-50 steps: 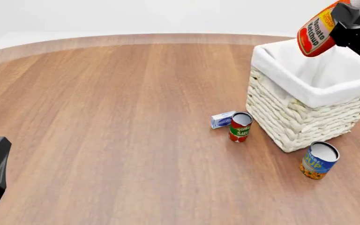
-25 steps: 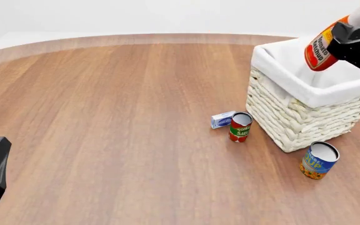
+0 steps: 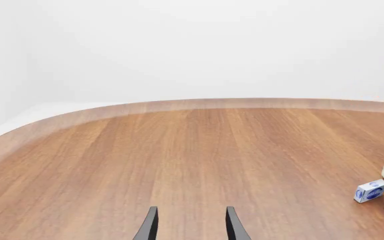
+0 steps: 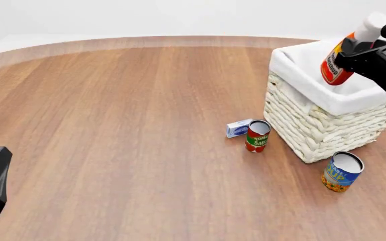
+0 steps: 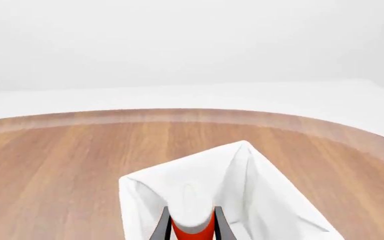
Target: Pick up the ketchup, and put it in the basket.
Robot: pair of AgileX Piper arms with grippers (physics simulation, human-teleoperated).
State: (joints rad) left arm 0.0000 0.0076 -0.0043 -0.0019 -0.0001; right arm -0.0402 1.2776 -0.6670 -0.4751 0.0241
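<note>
The right tool (image 4: 355, 54) pinches the ketchup (image 4: 335, 66), tilted with its cap up and outward, directly above the basket (image 4: 327, 105) opening; the left tool (image 3: 189, 225) sits spread, well apart.

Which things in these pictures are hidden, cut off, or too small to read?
- Ketchup, front view: the right end effector covers its middle; in the right wrist view only its white cap and a bit of red show between the fingers.
- Basket, front view: the floor inside is hidden by its lining; the right side is cut off by the edge.
- Small blue-and-white box: print too small to read.
- Left end effector, left wrist view: only the fingertips show.
</note>
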